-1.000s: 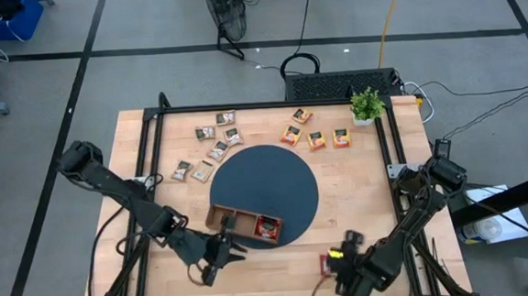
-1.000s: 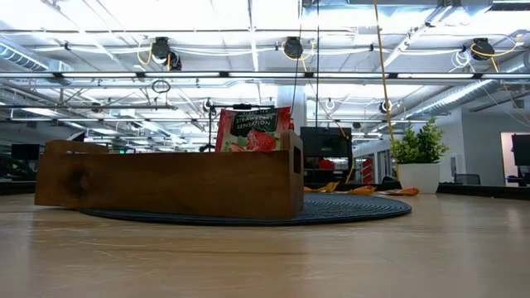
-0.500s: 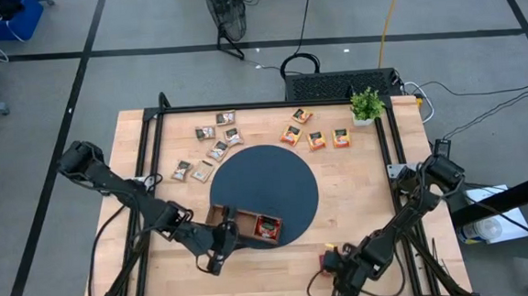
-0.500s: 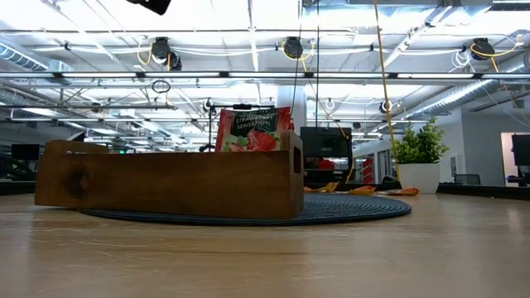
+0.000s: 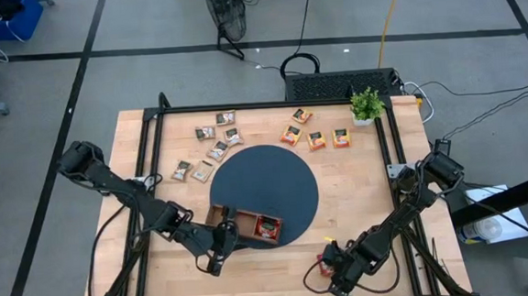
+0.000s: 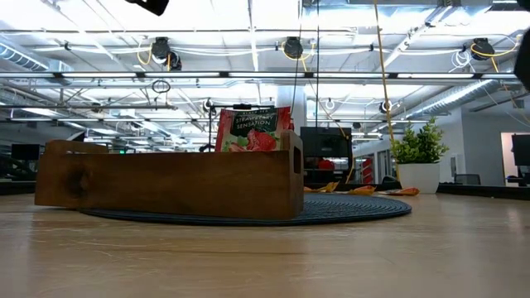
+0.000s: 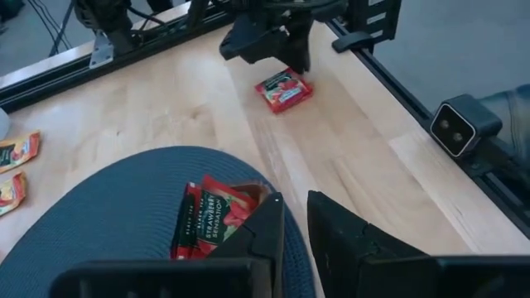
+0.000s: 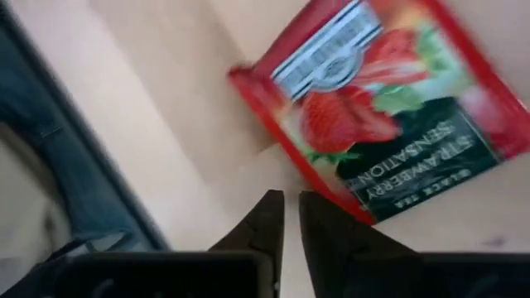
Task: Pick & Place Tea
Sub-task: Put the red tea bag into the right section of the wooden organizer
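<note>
Shifted leftward along the table's (image 5: 359, 197) near edge since a second ago, right gripper (image 5: 331, 271) now sits low by a red tea sachet (image 5: 325, 263), fingers (image 8: 263, 223) pressed nearly together with their tips at the packet's edge, gripping nothing. Drawn in toward the wooden tray (image 5: 244, 226) over the same second, left gripper (image 5: 226, 245) hovers at its near side, fingers (image 7: 257, 236) close together, empty. Standing upright in the tray's right-hand compartment, another red sachet (image 5: 267, 226). Resting on the round dark mat (image 5: 266, 180), the tray itself. Scattered toward the far edge, brown-and-white sachets (image 5: 213, 144) and orange sachets (image 5: 316, 137), beside a small potted plant (image 5: 365, 105).
</note>
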